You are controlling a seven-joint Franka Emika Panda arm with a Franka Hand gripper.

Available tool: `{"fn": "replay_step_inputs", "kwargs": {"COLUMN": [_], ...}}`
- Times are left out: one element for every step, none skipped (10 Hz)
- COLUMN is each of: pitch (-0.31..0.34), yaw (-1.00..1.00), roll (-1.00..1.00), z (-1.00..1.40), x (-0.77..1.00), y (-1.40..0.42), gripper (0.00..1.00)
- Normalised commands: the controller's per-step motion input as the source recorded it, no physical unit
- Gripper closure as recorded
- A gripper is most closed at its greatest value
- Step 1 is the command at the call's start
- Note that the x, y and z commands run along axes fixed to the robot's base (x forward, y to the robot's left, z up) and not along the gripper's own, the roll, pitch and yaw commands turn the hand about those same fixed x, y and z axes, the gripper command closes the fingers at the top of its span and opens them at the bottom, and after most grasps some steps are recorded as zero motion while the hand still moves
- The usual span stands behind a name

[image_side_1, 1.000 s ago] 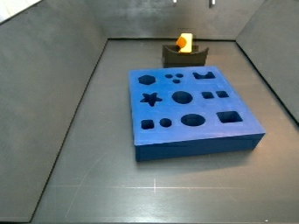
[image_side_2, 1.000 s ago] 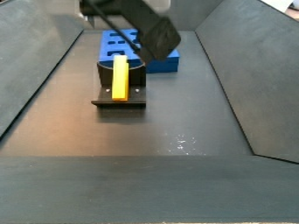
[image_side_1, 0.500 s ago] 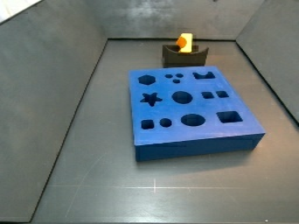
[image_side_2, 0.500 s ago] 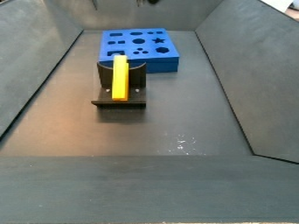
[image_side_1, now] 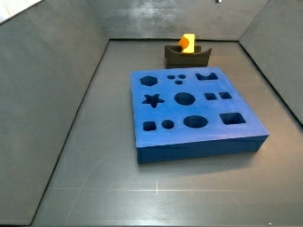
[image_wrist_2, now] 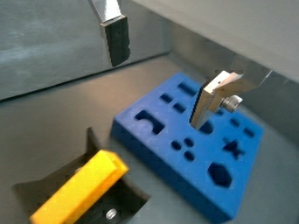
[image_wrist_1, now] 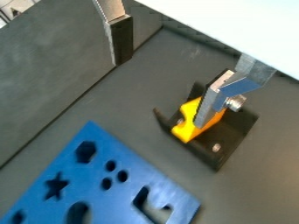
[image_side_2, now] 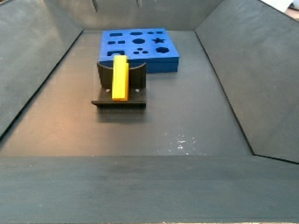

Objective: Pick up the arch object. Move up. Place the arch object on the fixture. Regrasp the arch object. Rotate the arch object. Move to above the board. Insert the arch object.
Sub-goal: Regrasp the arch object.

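The arch object (image_side_1: pixel 187 42) is a small orange-yellow block resting on the dark fixture (image_side_1: pixel 190 58) at the far end of the floor. It lies lengthwise along the fixture (image_side_2: pixel 119 102) as a yellow bar (image_side_2: pixel 119 75). The blue board (image_side_1: pixel 196 124) with dark cut-outs lies flat beside it. In both wrist views my gripper (image_wrist_1: pixel 166 79) (image_wrist_2: pixel 160 79) hangs high above the floor, open, with nothing between its fingers (image_wrist_1: pixel 121 39). The arch object (image_wrist_1: pixel 187 122) (image_wrist_2: pixel 76 188) sits well below it, apart from the fingers. Neither side view shows the gripper.
Grey walls enclose the dark floor on all sides. The board (image_side_2: pixel 140 48) lies close behind the fixture. A bright reflection marks the floor (image_side_2: pixel 181 142) in front of the fixture.
One second ago the arm hung over the fixture and board in a side view; it has since risen out of that view. The arch object stays on the fixture.
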Motion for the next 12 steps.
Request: {"fn": "replay_step_inputs", "kwargs": {"pitch": [0.000, -0.009, -0.016, -0.024, -0.029, -0.032, -0.032, -0.027, -0.026, -0.018, -0.012, 0.000], "yaw": [0.02, 0.02, 0.02, 0.02, 0.02, 0.02, 0.02, 0.02, 0.02, 0.02, 0.03, 0.03], "roll": [1.00, 1.00, 1.00, 1.00, 1.00, 1.00, 1.00, 1.00, 1.00, 1.00, 1.00, 1.00], "z": [0.02, 0.01, 0.00, 0.00, 0.01, 0.00, 0.00, 0.01, 0.01, 0.00, -0.01, 0.00], "x": [-0.05, -0.05, -0.04, -0.04, -0.03, -0.03, -0.03, -0.02, -0.01, 0.00, 0.02, 0.03], "y": [-0.02, -0.02, -0.02, -0.02, -0.02, -0.02, -0.02, -0.02, -0.02, -0.02, -0.02, -0.02], "gripper": [0.00, 0.00, 0.00, 0.00, 0.00, 0.00, 0.00, 0.00, 0.00, 0.00, 0.00, 0.00]}}
